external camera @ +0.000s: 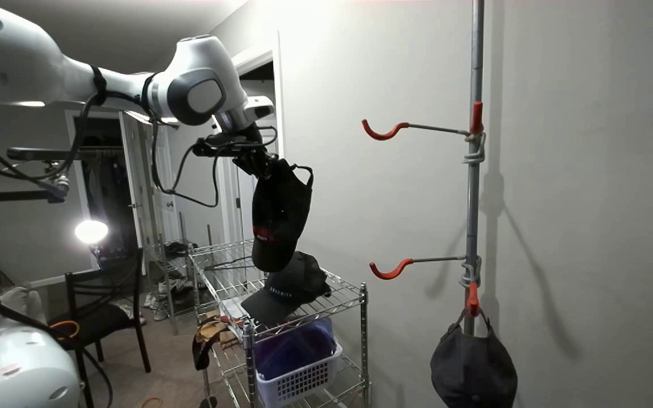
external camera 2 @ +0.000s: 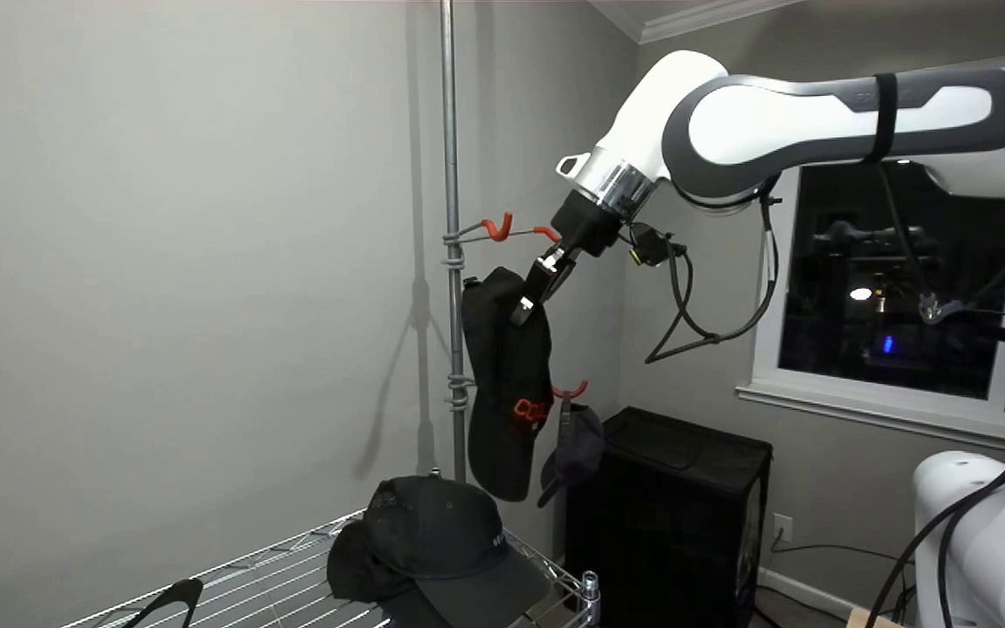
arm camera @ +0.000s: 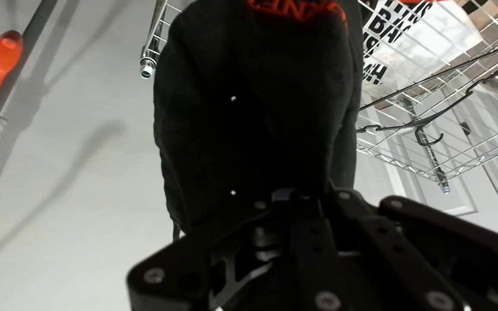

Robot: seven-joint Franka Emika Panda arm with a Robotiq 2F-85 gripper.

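My gripper (external camera: 264, 169) is shut on a black cap (external camera: 282, 212) with red lettering. The cap hangs brim down in the air, also seen in an exterior view (external camera 2: 502, 375) and filling the middle of the wrist view (arm camera: 253, 112). The fingertips (arm camera: 301, 196) are dark and partly hidden against the cloth. A dark cap with white lettering (external camera: 295, 283) lies on the wire rack below it. A grey cap (external camera: 474, 362) hangs by its strap from a lower hook on the metal pole (external camera: 473, 198). An upper red-tipped hook (external camera: 384, 134) and a lower red-tipped hook (external camera: 391, 273) reach out bare.
The wire rack (external camera: 363, 294) stands by the wall, with a white basket (external camera: 298, 388) on a lower shelf. A black hanger (arm camera: 443, 112) and a printed white bag (arm camera: 430, 47) show by the rack. A black box (external camera 2: 668, 515) stands behind the pole. A chair (external camera: 105, 317) stands farther off.
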